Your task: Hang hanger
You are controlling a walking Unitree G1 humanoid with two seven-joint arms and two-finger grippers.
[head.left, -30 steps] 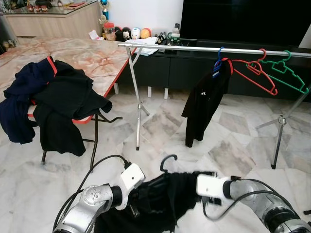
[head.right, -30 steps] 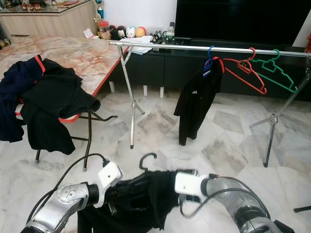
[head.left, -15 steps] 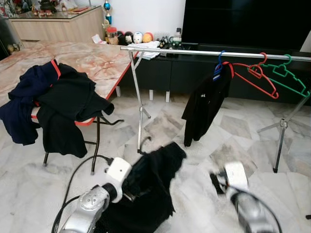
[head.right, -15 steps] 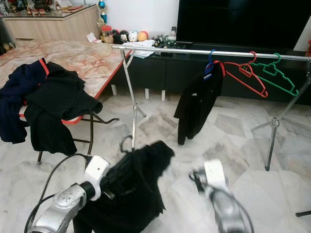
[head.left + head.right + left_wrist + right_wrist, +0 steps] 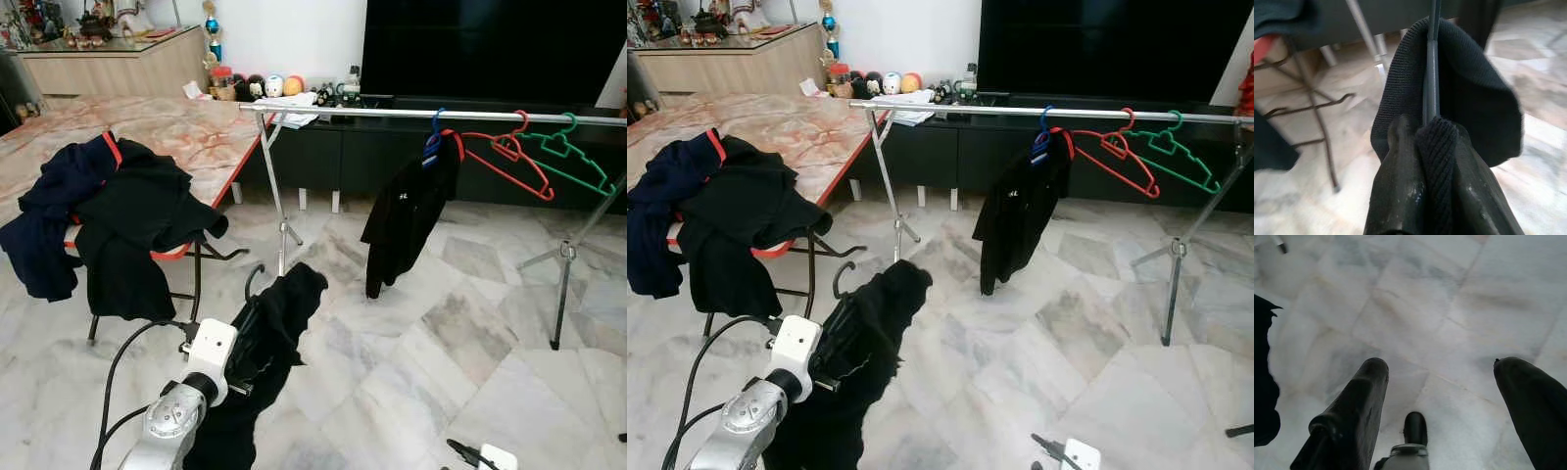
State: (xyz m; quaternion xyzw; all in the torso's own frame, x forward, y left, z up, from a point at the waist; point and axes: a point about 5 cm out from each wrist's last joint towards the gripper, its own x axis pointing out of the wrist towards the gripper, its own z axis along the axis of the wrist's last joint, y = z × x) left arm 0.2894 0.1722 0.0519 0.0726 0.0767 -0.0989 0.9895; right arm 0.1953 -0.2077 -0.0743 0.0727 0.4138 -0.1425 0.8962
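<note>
My left gripper (image 5: 1426,128) is shut on a black hanger with a black garment (image 5: 277,318) draped over it. I hold it up over the floor at the lower left, and the hanger's hook (image 5: 252,280) pokes out at the top. The silver clothes rail (image 5: 392,112) runs across further ahead and to the right. On it hang a black shirt (image 5: 407,211) on a blue hanger, a bare red hanger (image 5: 509,157) and a bare green hanger (image 5: 573,147). My right gripper (image 5: 1442,364) is open and low over the marble floor, holding nothing.
A table (image 5: 196,127) at the left carries a pile of dark clothes (image 5: 118,211) hanging over its red edge. The rack's tripod legs (image 5: 282,230) stand on the floor ahead. A dark TV cabinet (image 5: 333,147) lies behind the rail.
My right gripper has let go of the garment and dropped away to the lower right. The left arm has moved the hanger and garment leftward. The camera has shifted slightly.
</note>
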